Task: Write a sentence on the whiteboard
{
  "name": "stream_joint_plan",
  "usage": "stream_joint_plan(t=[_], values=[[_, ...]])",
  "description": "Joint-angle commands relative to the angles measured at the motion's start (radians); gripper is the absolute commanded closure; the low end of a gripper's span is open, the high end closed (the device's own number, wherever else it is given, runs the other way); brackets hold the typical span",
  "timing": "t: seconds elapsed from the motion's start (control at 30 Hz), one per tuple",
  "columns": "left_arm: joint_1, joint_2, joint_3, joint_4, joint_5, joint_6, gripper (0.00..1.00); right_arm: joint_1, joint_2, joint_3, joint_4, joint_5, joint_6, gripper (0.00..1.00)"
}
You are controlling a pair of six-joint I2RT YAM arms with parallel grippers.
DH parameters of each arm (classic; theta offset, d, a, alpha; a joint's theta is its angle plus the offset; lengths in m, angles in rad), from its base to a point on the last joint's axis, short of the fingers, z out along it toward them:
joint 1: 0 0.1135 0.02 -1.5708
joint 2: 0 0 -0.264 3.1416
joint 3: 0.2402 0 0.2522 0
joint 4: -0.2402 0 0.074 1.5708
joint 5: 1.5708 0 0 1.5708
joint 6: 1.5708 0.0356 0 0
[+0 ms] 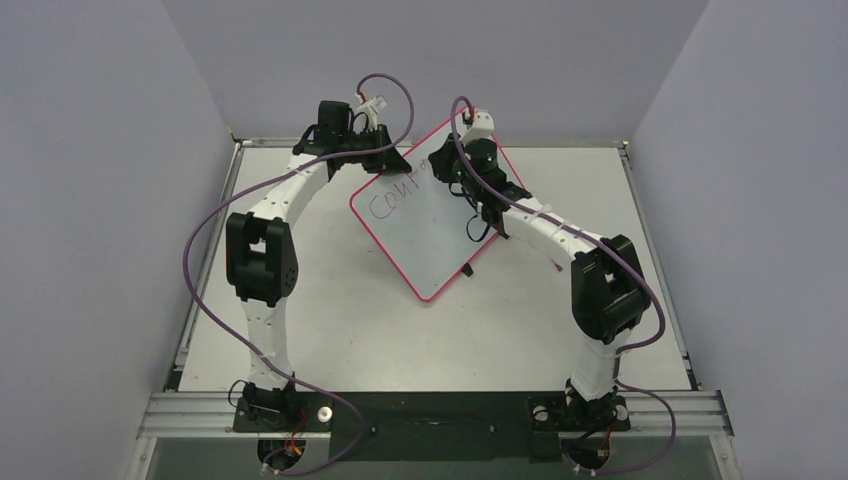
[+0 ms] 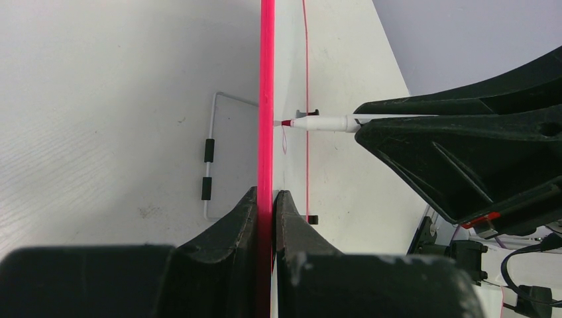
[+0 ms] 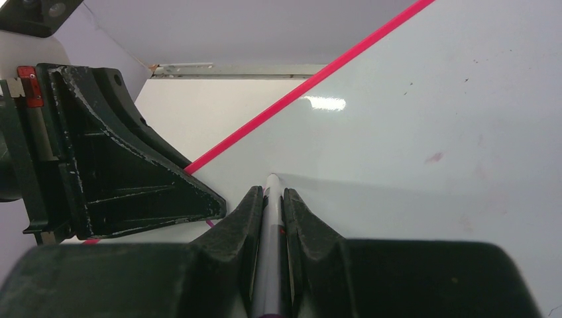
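Above the table (image 1: 330, 330), left fingers (image 2: 228, 232) clamp whiteboard (image 1: 425, 245), right fingers (image 3: 242, 225) clamp marker (image 2: 325, 123) touching it.

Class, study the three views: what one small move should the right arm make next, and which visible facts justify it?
Probably slide the marker a short stroke along the whiteboard to form the next letter. The right gripper is shut on the marker with its tip at the board's face, the left gripper clamps the rim, and the sentence shows only a few letters.
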Motion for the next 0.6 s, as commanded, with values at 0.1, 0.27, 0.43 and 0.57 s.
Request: stream_joint_plan(t=[0.1,0.27,0.43,0.57], values=[[-0.028,-0.020,0.005,0.012,-0.043,0.096,1.00,-0.003,-0.035,-0.069,0.011,0.007,0.000,1.00],[-0.028,-0.025,0.002,0.013,-0.049,0.097,1.00,-0.005,-0.052,-0.089,0.007,0.021,-0.006,1.00],[-0.029,-0.024,0.001,0.014,-0.051,0.097,1.00,-0.010,-0.072,-0.093,0.001,0.053,-0.016,1.00],[-0.028,-0.023,0.002,0.014,-0.051,0.097,1.00,-0.013,-0.098,-0.090,0.002,0.062,-0.031,1.00]])
